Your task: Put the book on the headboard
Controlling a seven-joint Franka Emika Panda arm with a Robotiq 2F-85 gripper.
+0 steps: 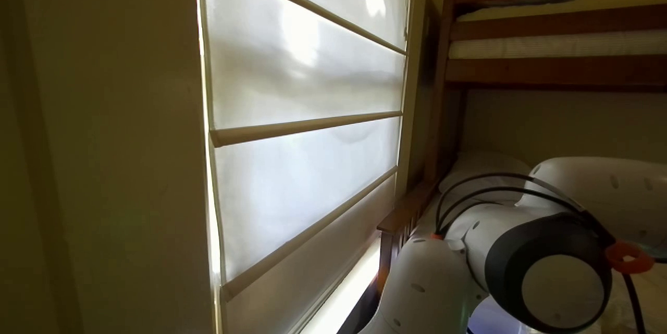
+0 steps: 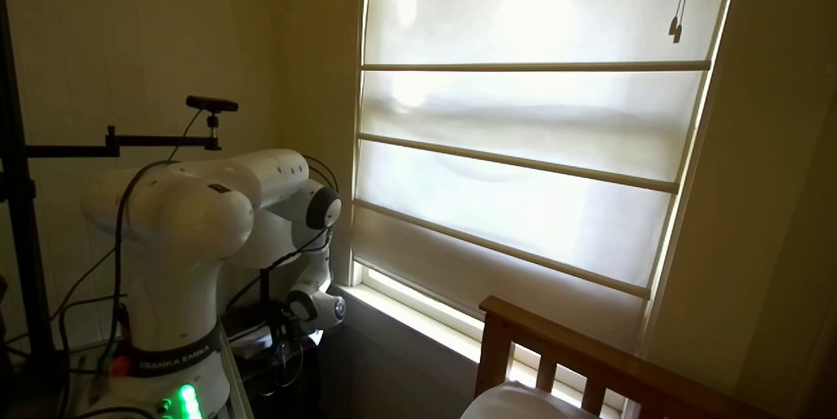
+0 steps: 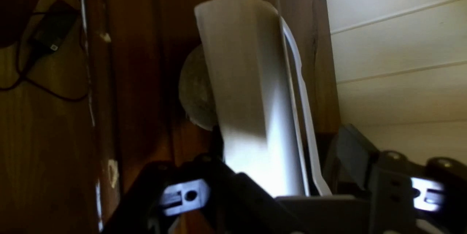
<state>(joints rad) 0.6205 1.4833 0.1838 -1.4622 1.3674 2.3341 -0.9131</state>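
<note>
When viewed from the wrist, can make out the book [image 3: 237, 73] as a long, straight-edged pale block, with a beige face and, adjoining it, another shading from grey to glaring white near the gripper [image 3: 288, 150]. Sits over a brown wooden surface [image 3: 135, 80], just beside a rounded pale thing [image 3: 197, 91] and a curved white strip [image 3: 308, 117], well apart from the headboard [image 2: 575, 348]. Has its long axis nearly up and down the wrist view, roughly along the wood's seams, with the far end tipped slightly left and the near end between the fingers [image 3: 355, 157]. Can see the jaws spread around it, with a gap at the finger nearer the panelled wall [image 3: 394, 44]; cannot tell about contact opposite.
</note>
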